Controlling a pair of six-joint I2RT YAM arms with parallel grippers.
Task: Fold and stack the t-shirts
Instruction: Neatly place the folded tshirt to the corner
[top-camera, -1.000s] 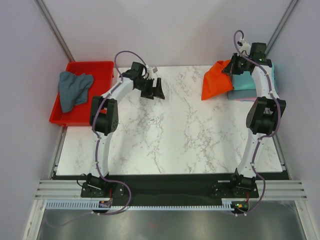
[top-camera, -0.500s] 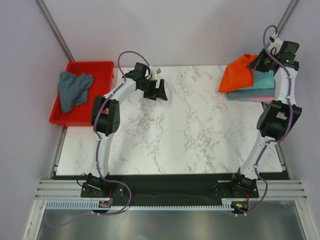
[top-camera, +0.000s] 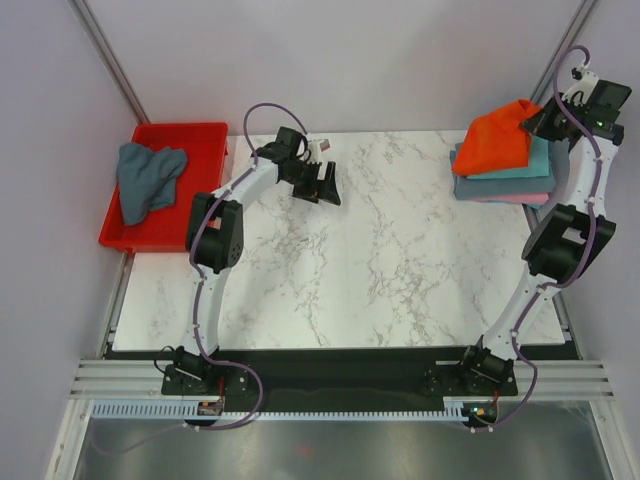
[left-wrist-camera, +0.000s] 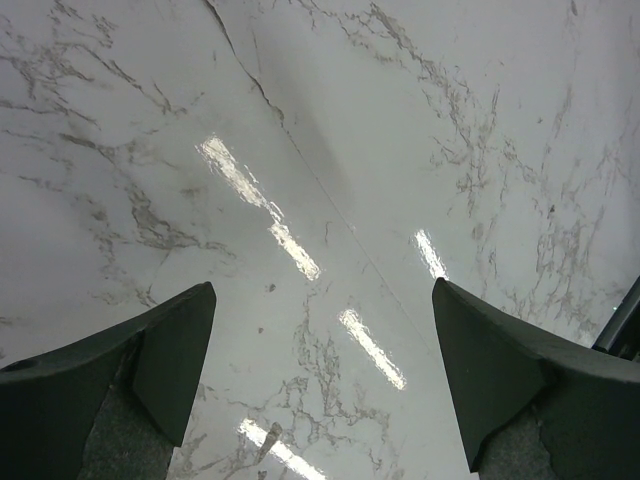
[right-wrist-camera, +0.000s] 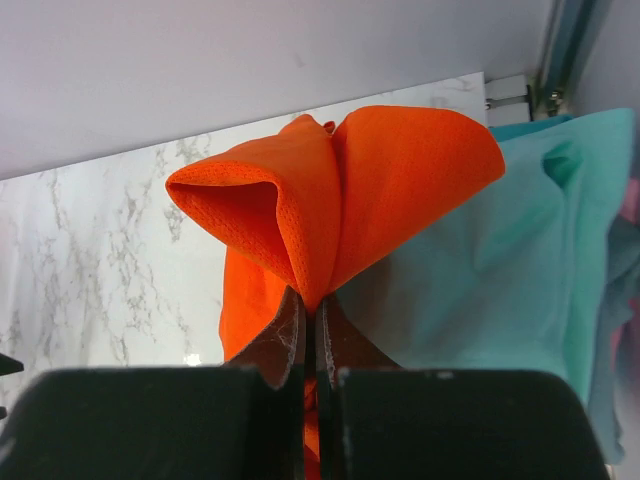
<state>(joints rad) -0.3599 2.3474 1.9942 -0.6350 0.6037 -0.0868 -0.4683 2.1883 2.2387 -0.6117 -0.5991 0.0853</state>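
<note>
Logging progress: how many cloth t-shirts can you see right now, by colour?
Bright orange-red cloth t-shirt: 1
Teal folded cloth t-shirt: 1
Pink folded cloth t-shirt: 1
Slate grey-blue cloth t-shirt: 2
Total: 5

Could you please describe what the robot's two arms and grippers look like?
The left arm and the right arm both have white links, bulky black joint housings and a looping mauve cable. The left gripper has broad, dark, wedge-shaped fingers. The right gripper has dark fingers too, on a black body.
</note>
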